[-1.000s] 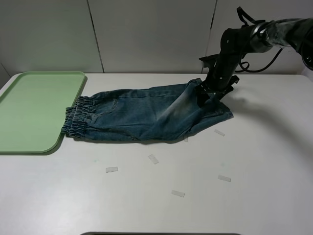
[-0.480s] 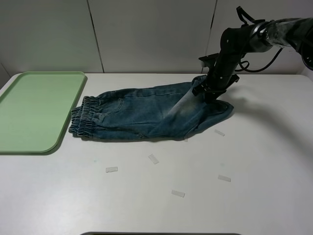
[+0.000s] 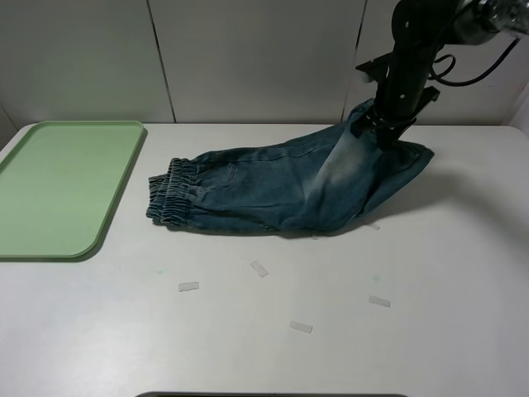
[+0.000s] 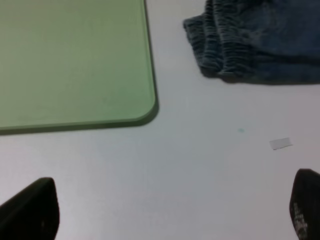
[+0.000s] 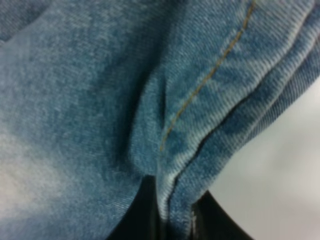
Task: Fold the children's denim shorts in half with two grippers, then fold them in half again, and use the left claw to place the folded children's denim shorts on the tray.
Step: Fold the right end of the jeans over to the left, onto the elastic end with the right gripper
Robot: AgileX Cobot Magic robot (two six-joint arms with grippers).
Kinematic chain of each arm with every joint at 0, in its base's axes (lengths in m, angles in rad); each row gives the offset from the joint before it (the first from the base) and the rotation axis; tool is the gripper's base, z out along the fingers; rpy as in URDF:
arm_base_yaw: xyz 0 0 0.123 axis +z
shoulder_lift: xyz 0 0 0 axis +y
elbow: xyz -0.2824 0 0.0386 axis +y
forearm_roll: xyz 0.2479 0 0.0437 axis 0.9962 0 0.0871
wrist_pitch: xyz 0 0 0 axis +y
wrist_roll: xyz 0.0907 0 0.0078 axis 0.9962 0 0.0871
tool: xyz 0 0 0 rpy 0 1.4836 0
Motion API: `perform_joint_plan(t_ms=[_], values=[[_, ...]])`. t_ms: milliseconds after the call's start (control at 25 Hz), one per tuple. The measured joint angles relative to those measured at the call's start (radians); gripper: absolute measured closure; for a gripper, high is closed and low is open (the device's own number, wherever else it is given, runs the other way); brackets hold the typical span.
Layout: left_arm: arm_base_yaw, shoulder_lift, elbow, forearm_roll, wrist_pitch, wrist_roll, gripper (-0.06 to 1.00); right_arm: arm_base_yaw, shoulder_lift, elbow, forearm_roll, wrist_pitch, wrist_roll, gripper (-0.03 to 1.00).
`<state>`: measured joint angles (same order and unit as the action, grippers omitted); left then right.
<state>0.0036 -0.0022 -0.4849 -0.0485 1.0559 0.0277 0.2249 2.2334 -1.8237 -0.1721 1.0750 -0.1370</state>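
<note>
Overhead first: the children's denim shorts lie on the white table, elastic waistband toward the tray and near its edge, but apart from it. The pale-green tray sits at the left of the table with nothing on it. The far leg end of the shorts is raised off the surface, pinched by the right gripper, whose black arm comes down from the upper right. The cloth slopes from that pinch down to the flat waistband end. Four small pale tape scraps lie scattered on the table in front of the shorts. The left gripper does not appear in this view.

Left wrist view: the left gripper hangs above bare table, its two dark fingertips wide apart and holding nothing. A rounded tray corner and the gathered waistband are both visible, separated by a strip of table. One tape scrap lies near the waistband.

Right wrist view: denim fills nearly the whole view, with a tan stitched seam. The right gripper has its black fingers closed tight on a fold of the fabric
</note>
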Motion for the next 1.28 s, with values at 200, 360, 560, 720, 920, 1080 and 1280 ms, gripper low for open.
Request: perform_joint_plan(t_ms=[200, 360, 560, 720, 920, 1080, 1280], values=[[0.0, 0.0, 0.0, 0.0, 0.0, 0.0, 0.04, 0.0, -0.078, -0.001, -0.096, 0.069, 0.007, 0.93], [0.0, 0.0, 0.0, 0.0, 0.0, 0.0, 0.04, 0.0, -0.128, -0.001, -0.163, 0.108, 0.015, 0.93], [0.0, 0.0, 0.0, 0.0, 0.0, 0.0, 0.04, 0.0, -0.188, -0.001, -0.265, 0.139, 0.029, 0.93], [0.0, 0.0, 0.0, 0.0, 0.0, 0.0, 0.04, -0.016, -0.223, -0.001, -0.307, 0.141, 0.029, 0.93], [0.0, 0.0, 0.0, 0.0, 0.0, 0.0, 0.04, -0.074, -0.247, -0.001, -0.311, 0.146, 0.03, 0.93], [0.0, 0.0, 0.0, 0.0, 0.0, 0.0, 0.04, -0.093, -0.249, -0.001, -0.297, 0.152, 0.045, 0.93], [0.0, 0.0, 0.0, 0.0, 0.0, 0.0, 0.04, -0.052, -0.249, -0.001, -0.248, 0.152, 0.061, 0.93]])
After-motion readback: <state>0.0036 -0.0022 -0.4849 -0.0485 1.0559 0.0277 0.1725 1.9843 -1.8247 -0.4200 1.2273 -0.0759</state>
